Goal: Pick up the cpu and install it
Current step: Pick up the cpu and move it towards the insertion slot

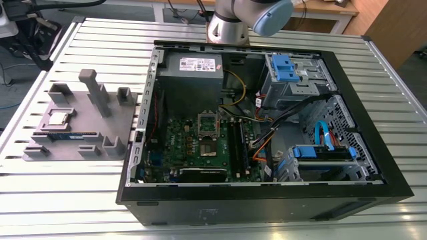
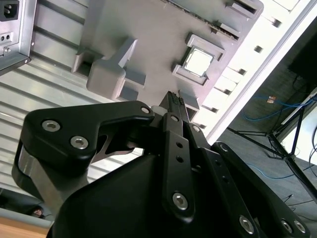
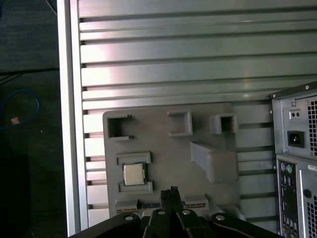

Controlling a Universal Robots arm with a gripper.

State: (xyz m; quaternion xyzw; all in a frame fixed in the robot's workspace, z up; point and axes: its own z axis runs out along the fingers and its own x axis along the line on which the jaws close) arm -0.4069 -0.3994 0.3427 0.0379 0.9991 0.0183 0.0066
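Well clear of tray (image 3: 163, 148) — hand (image 3: 172, 192) closed, empty, facing cpu (image 3: 133, 174).

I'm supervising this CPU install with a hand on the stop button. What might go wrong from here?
1. The cpu sits low in a walled pocket of the gray holder; the gripper, shut and off to one side of it, might hit those walls.
2. The socket lies deep in the case near loose cables, which the arm might snag.
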